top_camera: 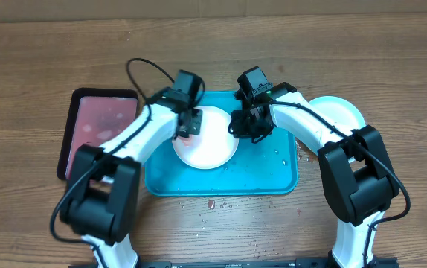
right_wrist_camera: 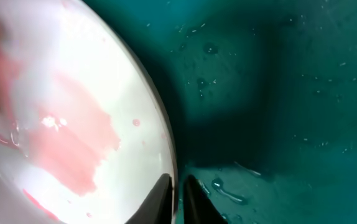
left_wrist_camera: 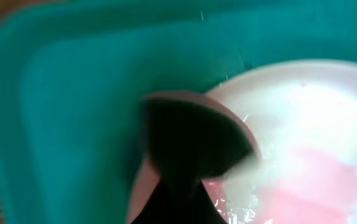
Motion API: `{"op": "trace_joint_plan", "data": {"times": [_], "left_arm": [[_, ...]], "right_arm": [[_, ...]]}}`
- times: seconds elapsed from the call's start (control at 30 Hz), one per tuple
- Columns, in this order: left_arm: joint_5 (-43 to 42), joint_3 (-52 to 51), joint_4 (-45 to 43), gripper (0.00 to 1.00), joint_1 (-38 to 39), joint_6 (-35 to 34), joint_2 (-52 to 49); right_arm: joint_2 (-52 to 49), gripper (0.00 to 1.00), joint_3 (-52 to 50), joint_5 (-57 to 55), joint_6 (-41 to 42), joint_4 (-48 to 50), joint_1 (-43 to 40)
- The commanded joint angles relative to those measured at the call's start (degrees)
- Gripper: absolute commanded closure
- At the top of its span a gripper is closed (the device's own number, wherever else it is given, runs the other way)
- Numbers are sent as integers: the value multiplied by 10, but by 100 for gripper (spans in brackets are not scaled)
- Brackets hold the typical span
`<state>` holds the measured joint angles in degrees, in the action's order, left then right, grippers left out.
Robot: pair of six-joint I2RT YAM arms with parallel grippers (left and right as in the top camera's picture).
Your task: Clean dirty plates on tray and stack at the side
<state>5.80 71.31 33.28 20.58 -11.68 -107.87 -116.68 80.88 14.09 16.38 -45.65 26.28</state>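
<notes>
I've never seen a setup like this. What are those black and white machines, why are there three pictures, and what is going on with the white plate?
Those are two robot arms at a wooden table, each ending in a two-finger gripper. The wide picture comes from a camera above; the two blurry close-ups come from cameras on the wrists. A round white plastic plate smeared with pinkish-red sauce lies on a large turquoise rectangular plastic tray. The left gripper is shut on a pinkish pad-like thing pressed at the plate's edge, apparently for wiping. The right gripper pinches the plate's opposite rim. A round light blue plate sits beside the tray, and a smaller black-rimmed tray of pinkish liquid lies on the other side.
</notes>
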Motion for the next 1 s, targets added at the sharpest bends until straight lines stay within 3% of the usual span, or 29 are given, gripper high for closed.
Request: {"op": "trace_joint_plan", "data": {"times": [0.0, 0.13, 0.43, 0.5, 0.57, 0.83, 0.97], "left_arm": [[-13, 10, -2, 96, -6, -7, 85], [-14, 10, 4, 96, -23, -7, 131], [-14, 10, 63, 96, -127, -6, 148], [-14, 9, 74, 96, -164, 18, 143], [-14, 8, 76, 96, -185, 45, 138], [-18, 8, 89, 96, -233, 84, 108], [-54, 8, 87, 96, -250, 146, 93]], "right_arm": [[-3, 74, -3, -5, -1, 1, 0], [-3, 72, -3, -5, -1, 0, 0], [-25, 82, -3, -5, -1, -22, 0], [-25, 92, -2, -5, -3, -21, 0], [-25, 96, 1, -5, -3, -21, 0], [-5, 96, 53, -26, -3, -49, 0], [26, 96, 87, -96, -3, -75, 0]]}}
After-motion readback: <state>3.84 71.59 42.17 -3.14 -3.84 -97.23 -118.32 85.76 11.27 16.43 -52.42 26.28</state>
